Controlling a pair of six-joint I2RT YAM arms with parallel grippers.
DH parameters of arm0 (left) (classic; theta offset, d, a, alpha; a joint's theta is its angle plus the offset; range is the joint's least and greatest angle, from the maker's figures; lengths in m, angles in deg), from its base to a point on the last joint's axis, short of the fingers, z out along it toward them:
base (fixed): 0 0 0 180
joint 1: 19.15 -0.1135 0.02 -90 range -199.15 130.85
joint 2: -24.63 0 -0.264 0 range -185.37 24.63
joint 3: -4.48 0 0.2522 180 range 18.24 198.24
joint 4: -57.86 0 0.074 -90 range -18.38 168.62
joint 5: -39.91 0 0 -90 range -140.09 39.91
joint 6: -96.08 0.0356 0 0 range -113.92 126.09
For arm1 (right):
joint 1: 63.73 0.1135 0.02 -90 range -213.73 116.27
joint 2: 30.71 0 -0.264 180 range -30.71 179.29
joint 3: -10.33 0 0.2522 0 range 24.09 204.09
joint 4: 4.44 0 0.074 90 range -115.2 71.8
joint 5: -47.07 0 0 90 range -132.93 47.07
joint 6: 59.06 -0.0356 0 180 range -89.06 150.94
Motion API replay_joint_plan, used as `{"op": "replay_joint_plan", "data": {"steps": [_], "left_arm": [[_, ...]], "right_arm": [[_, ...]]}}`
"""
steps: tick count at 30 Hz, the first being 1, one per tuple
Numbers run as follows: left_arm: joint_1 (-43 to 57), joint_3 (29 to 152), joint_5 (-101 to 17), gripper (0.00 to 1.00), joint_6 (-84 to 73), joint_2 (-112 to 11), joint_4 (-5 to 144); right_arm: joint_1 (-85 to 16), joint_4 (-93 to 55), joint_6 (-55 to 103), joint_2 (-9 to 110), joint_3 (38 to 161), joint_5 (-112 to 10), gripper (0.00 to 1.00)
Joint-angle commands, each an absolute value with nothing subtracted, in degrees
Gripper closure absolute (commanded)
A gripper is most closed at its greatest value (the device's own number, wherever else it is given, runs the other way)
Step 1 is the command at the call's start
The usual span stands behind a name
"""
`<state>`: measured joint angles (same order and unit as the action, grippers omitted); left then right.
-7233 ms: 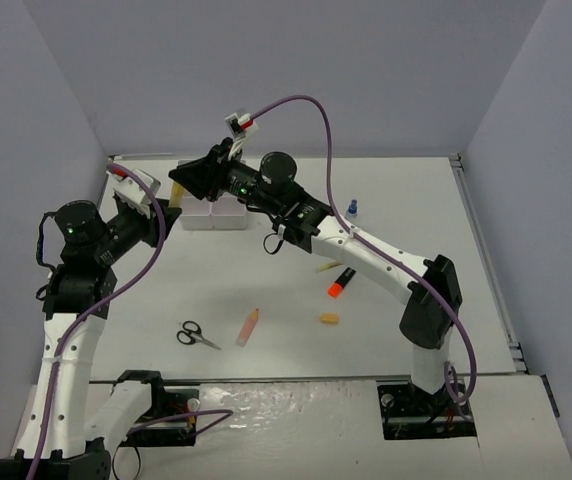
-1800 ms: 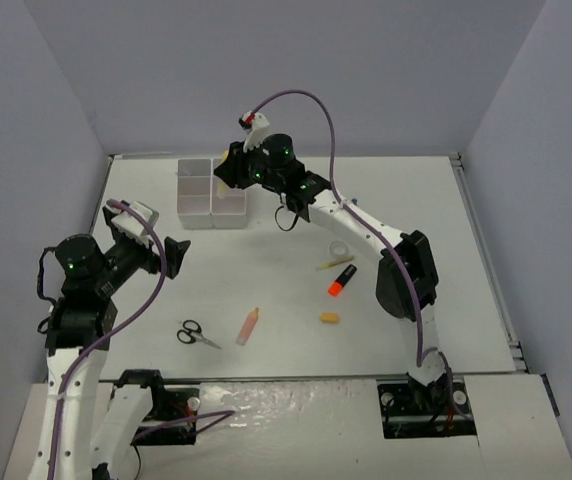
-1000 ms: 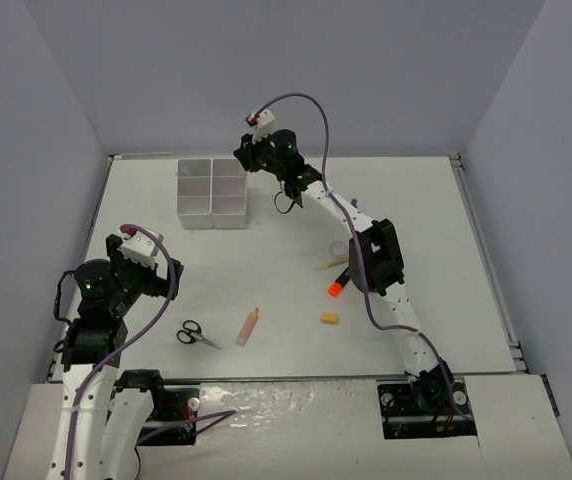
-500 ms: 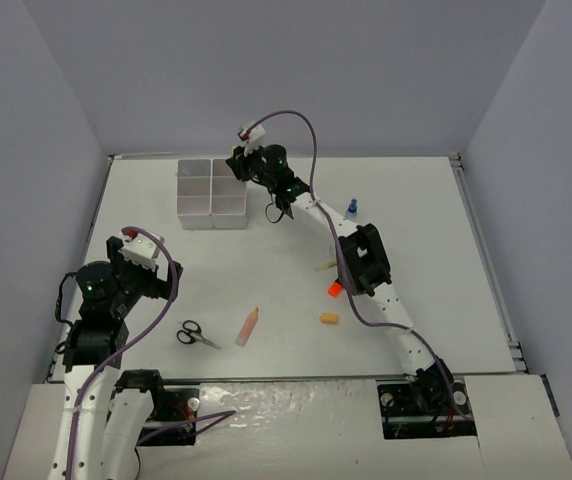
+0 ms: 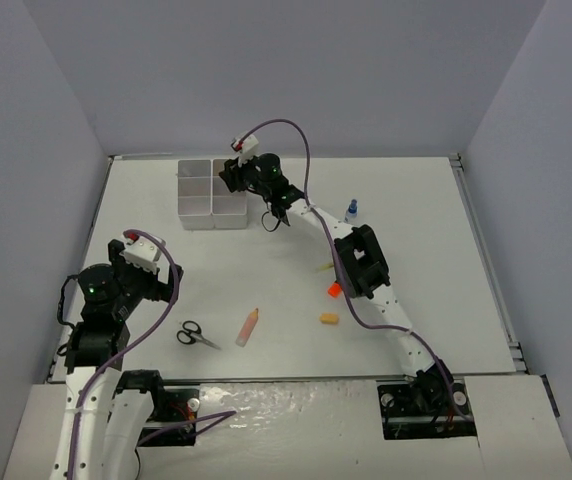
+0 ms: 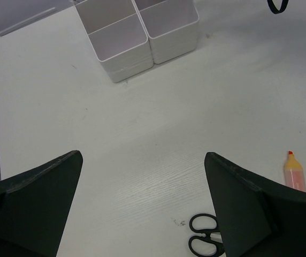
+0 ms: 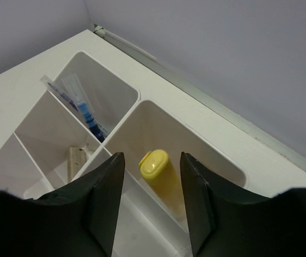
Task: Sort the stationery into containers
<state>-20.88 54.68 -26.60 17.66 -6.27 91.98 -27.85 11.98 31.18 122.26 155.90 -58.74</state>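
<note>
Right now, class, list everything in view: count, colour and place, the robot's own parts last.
containers: two, white, far left.
yellow marker: one, yellow, in the compartment under the right fingers.
pen: at least one, blue, next compartment.
tan piece: one, in a third compartment.
scissors: one, black handles, near left.
pale orange marker: one, right of the scissors.
bright orange marker: one, centre, partly hidden by the right arm.
thin yellow item: one, beside that marker.
eraser: one, yellow, near centre.
bottle: one, blue cap, far, right of centre.
left fingers: two, black, wide open, near the scissors.
right fingers: two, black, apart, over the containers.
</note>
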Motion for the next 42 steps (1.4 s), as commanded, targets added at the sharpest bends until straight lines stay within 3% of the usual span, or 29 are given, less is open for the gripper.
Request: {"op": "replay_joint_plan", "data": {"steps": [1, 8, 21, 29, 35, 42], "left_arm": [[-21.42, 56.38, -27.04, 0.03, 18.46, -6.04, 88.15], [-21.34, 56.68, -26.97, 0.03, 18.77, -5.84, 88.76], [-21.42, 59.58, -25.85, 0.03, 17.82, -7.15, 91.97], [-21.25, 74.25, -19.30, 0.06, 23.14, -16.24, 111.77], [-19.89, 93.15, -20.77, 0.23, 29.50, -33.11, 140.22], [0.88, 90.19, -28.03, 0.26, 24.00, -37.52, 133.26]], "right_arm": [[-28.22, 15.38, 31.13, 114.78, 155.31, -57.00, 0.45], [-28.40, 14.49, 30.94, 111.59, 154.66, -56.71, 0.33], [-27.52, 6.66, 28.26, 90.87, 141.30, -59.18, 0.30], [-28.34, -7.49, 22.12, 69.00, 118.58, -48.18, 0.27], [-29.02, -15.60, 11.94, 52.24, 98.56, -39.68, 0.27], [-29.02, -27.19, 4.40, 43.89, 89.37, -34.57, 0.28]]}}
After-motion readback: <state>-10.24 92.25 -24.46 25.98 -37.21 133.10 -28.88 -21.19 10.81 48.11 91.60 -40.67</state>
